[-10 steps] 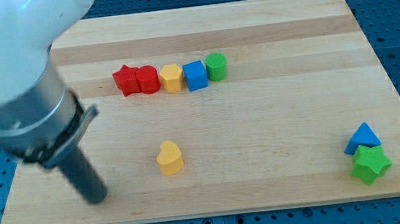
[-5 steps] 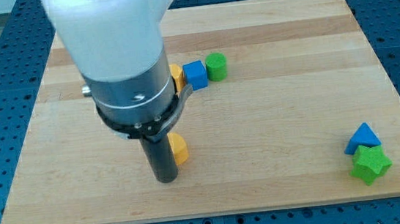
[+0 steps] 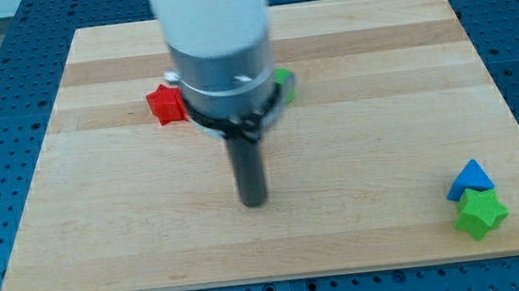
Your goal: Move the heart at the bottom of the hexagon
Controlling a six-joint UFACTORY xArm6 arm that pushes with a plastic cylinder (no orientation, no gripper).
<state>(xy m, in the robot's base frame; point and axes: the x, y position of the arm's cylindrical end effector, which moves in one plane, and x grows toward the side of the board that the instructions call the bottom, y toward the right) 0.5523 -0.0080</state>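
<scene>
The wooden worktop (image 3: 375, 58) fills most of the view. The arm's pale housing (image 3: 215, 26) comes down over it just to the view's right of the red star (image 3: 167, 105). From the housing hangs the end effector, a straight dark rod with nothing to spread or pinch. Its tip (image 3: 254, 202) rests on bare wood, below and to the view's right of the red star and touching no visible block. The coming move turns on which way the heart lies from the tip, and that cannot be read here. Neither the heart nor the hexagon shows. If they are on the worktop, the housing or the rod probably covers them, most likely in the hidden stretch right of the red star. A sliver of a green block (image 3: 284, 84), shape unclear, peeks out at the far side of that stretch. The blue triangle (image 3: 471, 180) and the green star (image 3: 481, 213) touch each other far to the view's right of the red star and much lower. They are well clear of any likely path.
</scene>
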